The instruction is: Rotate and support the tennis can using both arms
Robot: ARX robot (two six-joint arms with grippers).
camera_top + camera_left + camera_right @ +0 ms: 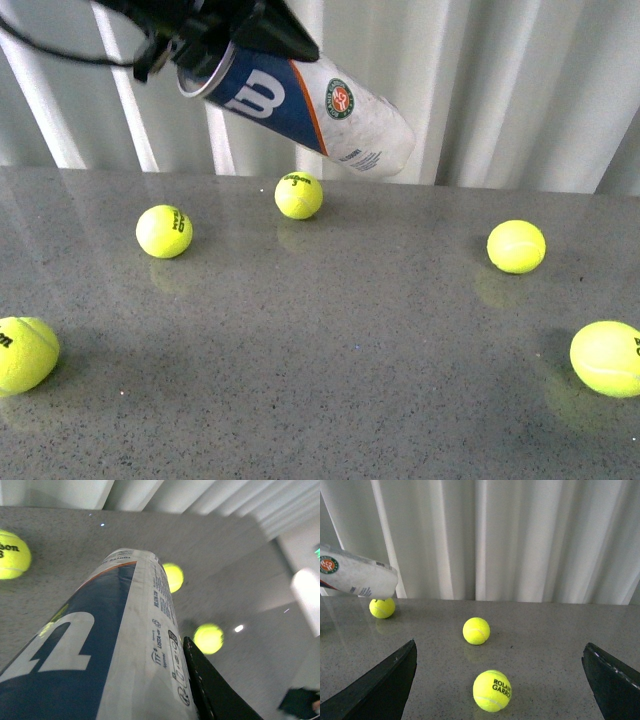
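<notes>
In the front view, your left end effector [215, 45] is mostly cut off by the top edge; you only see a dark mass and a cable. It is clamped around the upper end of the tennis can [300, 105], which hangs in the air above the desk [350, 380], tilted so its far end points down and to the right. The right arm is out of frame here. Five balls lie scattered on the desk, two of them cut by the frame's sides.

In the left wrist view, the tennis can [100, 645] fills the foreground, with one black finger [212, 687] pressed along its side. The opposite finger is hidden behind the can.

In the right wrist view, your right end effector [498, 647] is spread wide, holding nothing, its fingers [380, 687] low over the desk. Only the can's end [355, 575] shows, well off to one side, in front of the curtain [520, 540].
</notes>
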